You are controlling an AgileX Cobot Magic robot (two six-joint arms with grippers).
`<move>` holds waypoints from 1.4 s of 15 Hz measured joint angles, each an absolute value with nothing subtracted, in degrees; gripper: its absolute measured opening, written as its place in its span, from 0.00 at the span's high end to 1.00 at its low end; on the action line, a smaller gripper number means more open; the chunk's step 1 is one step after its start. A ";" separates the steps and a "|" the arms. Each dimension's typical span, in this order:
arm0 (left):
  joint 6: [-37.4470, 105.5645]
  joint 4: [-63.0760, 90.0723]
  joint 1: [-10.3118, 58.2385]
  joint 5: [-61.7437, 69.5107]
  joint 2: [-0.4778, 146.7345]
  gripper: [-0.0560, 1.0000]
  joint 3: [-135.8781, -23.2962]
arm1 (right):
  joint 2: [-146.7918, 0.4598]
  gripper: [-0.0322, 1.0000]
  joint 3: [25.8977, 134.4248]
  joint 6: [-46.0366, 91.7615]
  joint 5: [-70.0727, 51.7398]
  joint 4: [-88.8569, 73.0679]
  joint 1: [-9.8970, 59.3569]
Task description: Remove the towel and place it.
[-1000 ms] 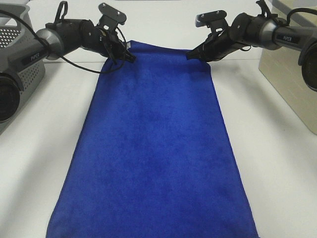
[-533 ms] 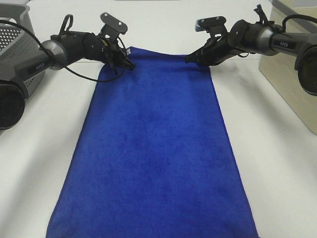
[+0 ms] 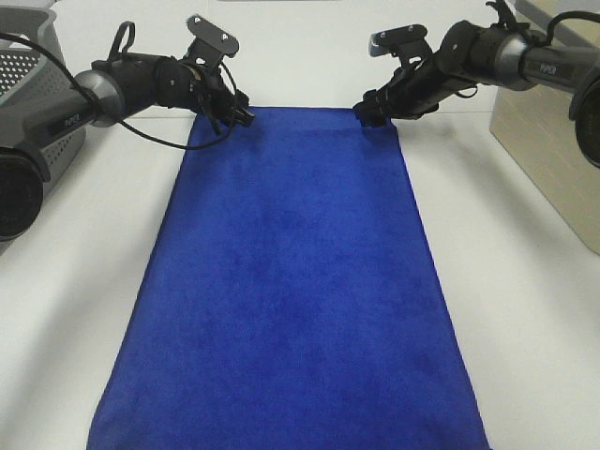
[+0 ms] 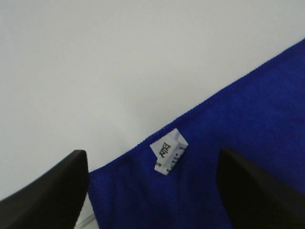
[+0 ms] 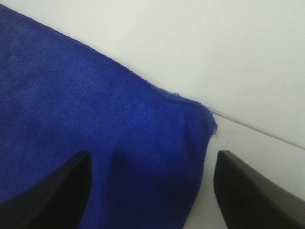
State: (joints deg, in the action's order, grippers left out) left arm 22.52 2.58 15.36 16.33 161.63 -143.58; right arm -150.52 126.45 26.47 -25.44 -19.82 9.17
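The towel (image 3: 295, 281) lies flat down the middle of the white surface (image 3: 525, 281), running from its far edge to its near edge. My left pincer (image 3: 242, 116) and right pincer (image 3: 367, 114) hang apart, unclamped, over the towel's two far corners, the white tag (image 4: 168, 150) between my left fingers.

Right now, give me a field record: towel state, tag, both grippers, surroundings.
towel: royal-blue towel spread flat on the white table, long axis running away from the camera
tag: small white tag at the far-left corner, between the left gripper's fingers
left gripper: left gripper at the far-left corner, jaws open
right gripper: right gripper at the far-right corner, jaws open astride the corner
grasp: cannot tell if either one is touching cloth
surroundings: grey perforated basket at left, beige box at right
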 joint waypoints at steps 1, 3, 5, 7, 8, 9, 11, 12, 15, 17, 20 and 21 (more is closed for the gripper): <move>22.52 2.35 15.36 20.34 160.43 0.28 -143.81 | -148.85 0.28 126.45 26.47 -27.67 -19.54 9.11; 22.06 2.06 15.36 32.95 156.36 0.28 -143.87 | -145.13 0.28 126.45 26.24 -34.95 -19.25 9.11; 18.45 1.60 15.36 50.13 150.86 0.28 -144.10 | -140.55 0.24 126.51 21.54 -46.01 -19.19 9.11; 13.24 -0.40 15.36 66.00 145.24 0.28 -144.27 | -135.33 0.16 126.51 14.90 -57.70 -18.96 9.11; 11.06 -1.32 15.36 68.30 142.78 0.28 -144.33 | -132.58 0.15 126.51 12.49 -63.54 -18.74 9.11; 9.05 -2.75 15.36 69.10 140.26 0.28 -144.33 | -129.55 0.14 126.57 9.85 -67.21 -18.68 9.11; 4.64 -6.13 14.15 69.33 134.87 0.28 -144.33 | -123.24 0.14 126.57 6.70 -69.10 -16.33 9.11; 2.29 -6.42 12.43 69.33 132.70 0.28 -144.33 | -120.44 0.14 126.57 5.44 -69.44 -14.61 8.94; 0.63 -3.84 3.78 69.39 125.94 0.28 -144.33 | -113.96 0.14 126.62 2.86 -69.73 -12.55 5.33; 0.40 -1.38 -0.80 69.39 121.81 0.28 -142.49 | -110.87 0.16 126.11 2.69 -69.61 -10.08 3.21; 1.49 -1.20 -2.86 69.44 109.38 0.28 -126.51 | -99.69 0.19 114.71 1.83 -69.67 -7.16 3.15; 1.95 -1.20 -2.86 69.39 103.65 0.28 -118.20 | -94.42 0.19 108.86 0.86 -69.73 -6.99 3.15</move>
